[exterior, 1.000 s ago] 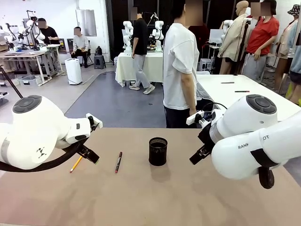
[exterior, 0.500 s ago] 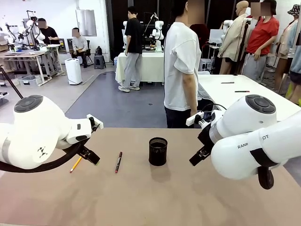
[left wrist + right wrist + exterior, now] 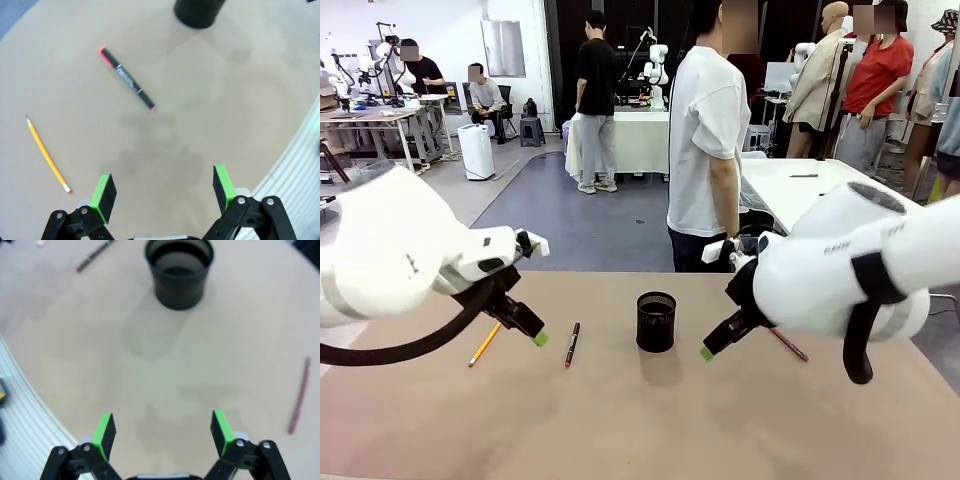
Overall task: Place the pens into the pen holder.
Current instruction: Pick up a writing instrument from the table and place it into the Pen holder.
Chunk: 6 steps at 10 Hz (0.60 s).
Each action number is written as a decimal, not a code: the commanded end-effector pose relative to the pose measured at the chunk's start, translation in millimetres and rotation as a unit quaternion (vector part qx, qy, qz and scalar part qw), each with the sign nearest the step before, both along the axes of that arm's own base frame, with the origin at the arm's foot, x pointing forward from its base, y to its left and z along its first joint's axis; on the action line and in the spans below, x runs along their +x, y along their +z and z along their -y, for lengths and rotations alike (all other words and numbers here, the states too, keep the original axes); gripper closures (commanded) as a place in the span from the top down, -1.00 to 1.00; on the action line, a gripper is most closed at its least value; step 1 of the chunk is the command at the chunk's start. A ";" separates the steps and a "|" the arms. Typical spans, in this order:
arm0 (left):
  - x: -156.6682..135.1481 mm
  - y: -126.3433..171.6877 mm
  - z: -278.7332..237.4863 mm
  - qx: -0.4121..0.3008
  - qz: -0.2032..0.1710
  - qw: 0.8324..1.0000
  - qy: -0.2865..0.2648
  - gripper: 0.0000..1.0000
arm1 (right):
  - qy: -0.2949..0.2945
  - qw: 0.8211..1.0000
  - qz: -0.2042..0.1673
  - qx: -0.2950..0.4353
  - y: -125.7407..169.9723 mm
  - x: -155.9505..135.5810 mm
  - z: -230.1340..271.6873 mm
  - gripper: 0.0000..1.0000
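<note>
Hovering wide and empty, left fingers (image 3: 103, 196) and right fingers (image 3: 105, 434) seemingly awaited pickup; the black pen (image 3: 127, 79) ahead probably needed grasping first.

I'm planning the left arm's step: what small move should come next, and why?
Probably ease the open, empty left gripper forward and down over the black pen: it lies flat on the table just ahead, between the pencil and the pen holder, which looks empty.
</note>
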<state>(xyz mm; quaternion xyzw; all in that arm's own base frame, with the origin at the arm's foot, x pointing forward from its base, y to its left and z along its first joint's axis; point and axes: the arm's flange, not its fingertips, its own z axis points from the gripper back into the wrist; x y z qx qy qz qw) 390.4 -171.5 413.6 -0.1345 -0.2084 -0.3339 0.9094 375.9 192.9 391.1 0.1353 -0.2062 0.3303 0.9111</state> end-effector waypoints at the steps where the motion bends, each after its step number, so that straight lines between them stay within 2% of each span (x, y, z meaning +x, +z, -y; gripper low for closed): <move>1: 0.8 19.9 -24.4 -0.059 0.005 0.997 -0.051 1.00 | 0.042 0.998 -0.020 0.035 19.6 9.2 16.1 1.00; 3: -4.6 40.0 -45.5 -0.086 0.059 0.991 -0.082 1.00 | 0.087 0.994 -0.013 0.068 54.7 12.0 28.3 1.00; 4: -9.4 48.4 -56.0 -0.093 0.075 0.989 -0.086 1.00 | 0.105 0.992 0.005 0.072 70.3 15.7 37.9 1.00; 5: -12.0 58.1 -67.2 -0.086 0.090 0.988 -0.090 1.00 | 0.152 0.985 0.020 0.077 82.9 16.1 47.4 1.00; 6: -16.7 67.1 -72.5 -0.078 0.108 0.984 -0.118 1.00 | 0.160 0.984 0.032 0.073 93.9 17.0 57.7 1.00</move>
